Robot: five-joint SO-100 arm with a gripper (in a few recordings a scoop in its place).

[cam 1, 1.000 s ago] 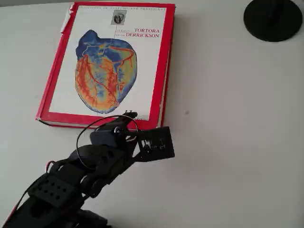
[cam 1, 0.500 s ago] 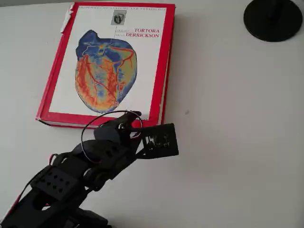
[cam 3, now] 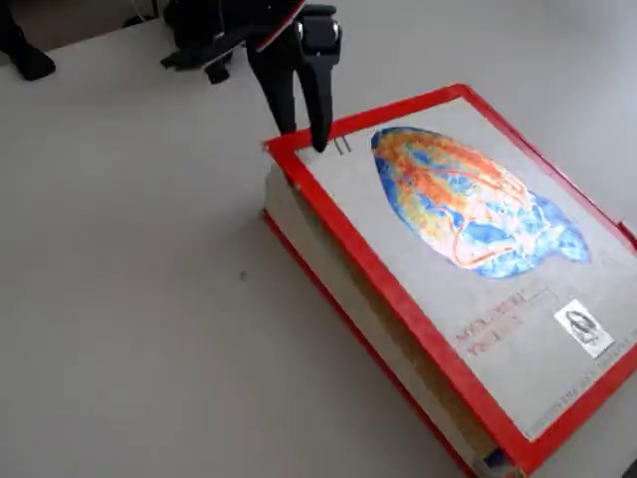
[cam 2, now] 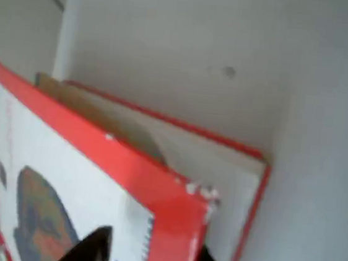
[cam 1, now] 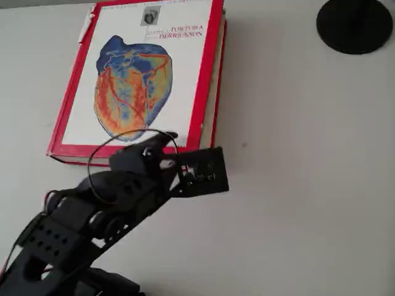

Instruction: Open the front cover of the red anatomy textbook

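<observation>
The red anatomy textbook (cam 1: 208, 117) lies at the far left of the white table in the overhead view, heart picture facing up. Its front cover (cam 1: 148, 68) is tilted up along the free long edge, and the fixed view shows a gap between the front cover (cam 3: 448, 229) and the pale page block (cam 3: 333, 284). My black gripper (cam 3: 304, 139) is shut on the cover's near corner, one finger on top and one beneath. In the wrist view the red corner of the cover (cam 2: 177, 218) sits between the fingertips (cam 2: 92, 253).
A black round base (cam 1: 355, 24) stands at the table's far right corner in the overhead view. A dark object (cam 3: 20, 50) sits at the top left edge of the fixed view. Bare white table (cam 1: 296, 185) lies to the right of the book.
The gripper has closed on the cover's corner and raised it. The cover now tilts up off the pages, and its printed face has shifted up and left in the overhead view.
</observation>
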